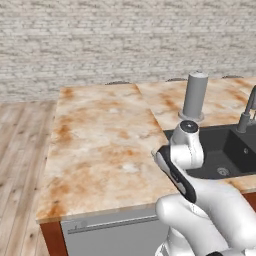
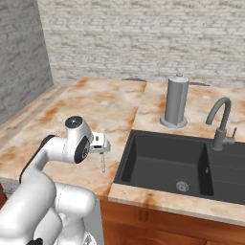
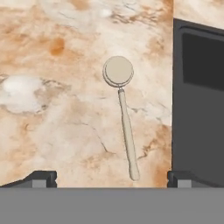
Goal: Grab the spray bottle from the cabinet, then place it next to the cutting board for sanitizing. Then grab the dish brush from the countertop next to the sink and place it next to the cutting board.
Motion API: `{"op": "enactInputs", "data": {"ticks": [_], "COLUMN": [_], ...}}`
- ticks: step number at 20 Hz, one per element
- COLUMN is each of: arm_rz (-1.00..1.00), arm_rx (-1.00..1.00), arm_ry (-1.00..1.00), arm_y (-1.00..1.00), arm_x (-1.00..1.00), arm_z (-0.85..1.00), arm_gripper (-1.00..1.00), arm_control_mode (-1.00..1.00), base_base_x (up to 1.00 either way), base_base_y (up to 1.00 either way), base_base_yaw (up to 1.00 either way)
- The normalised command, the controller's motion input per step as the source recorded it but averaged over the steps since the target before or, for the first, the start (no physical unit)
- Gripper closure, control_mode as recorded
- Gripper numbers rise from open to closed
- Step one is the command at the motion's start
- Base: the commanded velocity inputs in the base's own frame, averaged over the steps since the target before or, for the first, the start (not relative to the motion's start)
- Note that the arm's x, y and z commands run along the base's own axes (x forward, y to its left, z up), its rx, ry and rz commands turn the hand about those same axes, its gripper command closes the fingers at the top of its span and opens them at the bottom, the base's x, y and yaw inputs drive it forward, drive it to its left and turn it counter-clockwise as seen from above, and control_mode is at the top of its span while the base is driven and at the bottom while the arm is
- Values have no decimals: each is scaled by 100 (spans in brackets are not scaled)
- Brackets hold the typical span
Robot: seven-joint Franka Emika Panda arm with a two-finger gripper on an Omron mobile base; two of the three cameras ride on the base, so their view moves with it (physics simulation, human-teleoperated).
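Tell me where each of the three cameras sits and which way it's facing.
Left base view: behind the arm's left, looking forward and down over the countertop and sink; arm at lower right.
Right base view: behind its right, same countertop and sink; arm at lower left, brush beneath the hand.
Hand view: on the hand, looking down at the brush; open gripper fingertips at bottom.
Shared: countertop, sink.
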Motion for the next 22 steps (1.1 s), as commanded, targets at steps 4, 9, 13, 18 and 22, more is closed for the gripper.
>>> {"op": "enactInputs", "data": {"ticks": [4,9,13,18,22], "arm_rz": [4,4,0,0,0], "arm_rx": [0,0,0,0,0], "arm_ry": [0,3,2,0,0], "arm_y": [-13,-2,0,0,0], "arm_x": [42,22,34,40,33], "arm_z": [-44,-42,-44,-37,-35], "arm_gripper": [-100,-100,-100,-100,-100], "arm_control_mode": [-100,-100,-100,-100,-100], "base_base_x": [0,0,0,0,0], "base_base_y": [0,0,0,0,0], "base_base_yaw": [0,0,0,0,0]}}
